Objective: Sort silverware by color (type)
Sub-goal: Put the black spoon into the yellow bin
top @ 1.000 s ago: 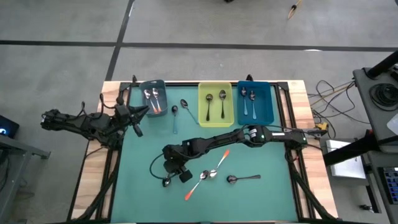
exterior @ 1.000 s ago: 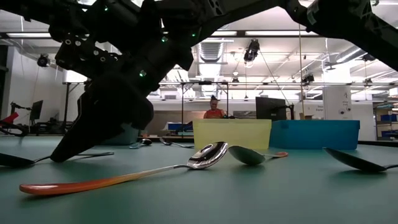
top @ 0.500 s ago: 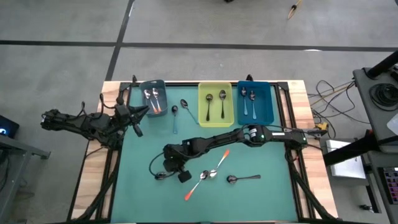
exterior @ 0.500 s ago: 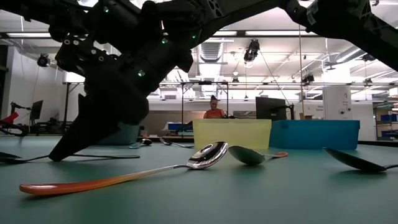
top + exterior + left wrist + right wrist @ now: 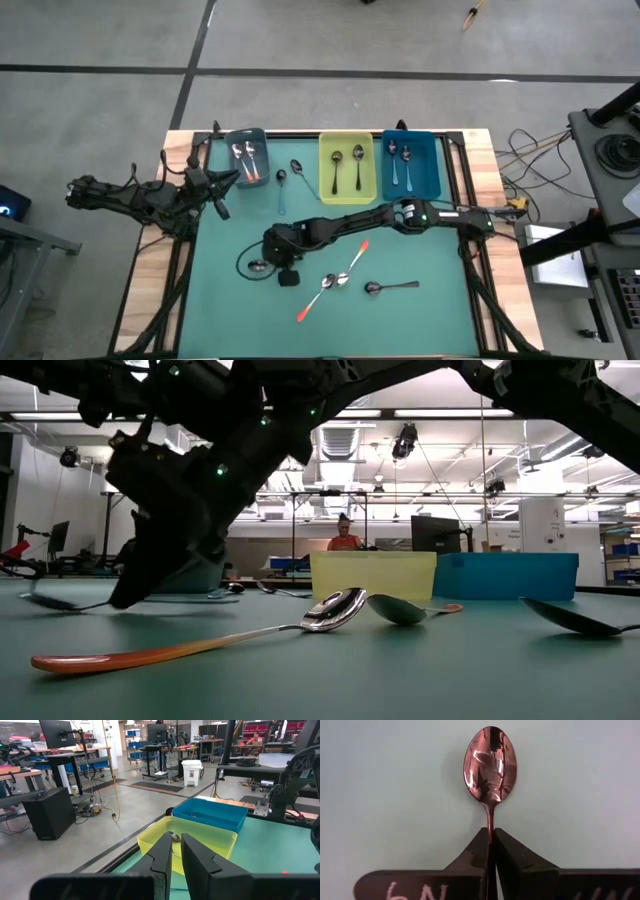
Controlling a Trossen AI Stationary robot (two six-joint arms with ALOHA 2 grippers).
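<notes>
My right gripper reaches over the middle left of the green table and is shut on a dark, shiny spoon, whose bowl sticks out past the fingertips. In the low view the spoon hangs just above the table. Two orange-handled spoons and a dark spoon lie flat on the table to the right of the gripper. My left gripper waits level at the table's left edge, shut on nothing. My right gripper pinches the spoon's thin handle right behind the bowl between its two fingers. The fingers lie along the handle and slant down from the table's right. The bowl faces up, and the spoon is lifted clear of the table.
Along the far edge stand a grey-blue bin with orange-handled spoons, a yellow bin with two dark spoons and a blue bin with pale spoons. Two more spoons lie between the grey-blue and yellow bins.
My right gripper has risen a little and rolled about its own line. The dark spoon, which lay on the table, has come up clear of it, and its bowl has swung toward the far edge.
</notes>
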